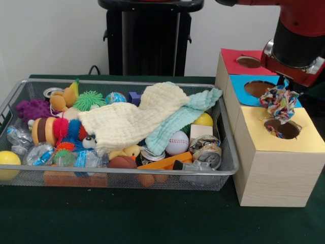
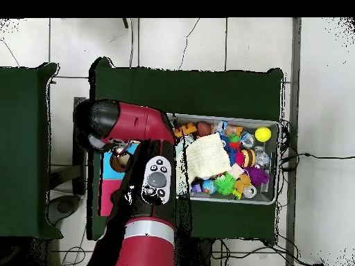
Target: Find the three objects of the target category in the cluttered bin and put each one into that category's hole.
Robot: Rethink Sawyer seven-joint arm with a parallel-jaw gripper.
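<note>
The wire mesh bin (image 1: 127, 172) holds a cream waffle-knit cloth (image 1: 132, 119) spread over the clutter. A mint-green waffle-knit cloth (image 1: 183, 119) lies along the cream cloth's right edge. My gripper (image 1: 283, 92) is to the right of the bin, above the boxes. It is shut on the bunched white cloth with multicoloured dots (image 1: 279, 104), which hangs just above the yellow-surround hole (image 1: 283, 128) of the largest wooden box (image 1: 277, 173). In the overhead view my arm (image 2: 149, 180) hides the gripper and that hole; the cream cloth (image 2: 206, 156) shows in the bin (image 2: 270, 201).
The blue-topped box's hole (image 1: 259, 89) and the red-topped box's hole (image 1: 249, 62) lie behind the yellow one. The bin also holds a yellow ball (image 1: 7, 161), a baseball (image 1: 177, 143), crushed cans (image 1: 207, 150), a green spiky ball (image 1: 89, 99) and a purple toy (image 1: 33, 108).
</note>
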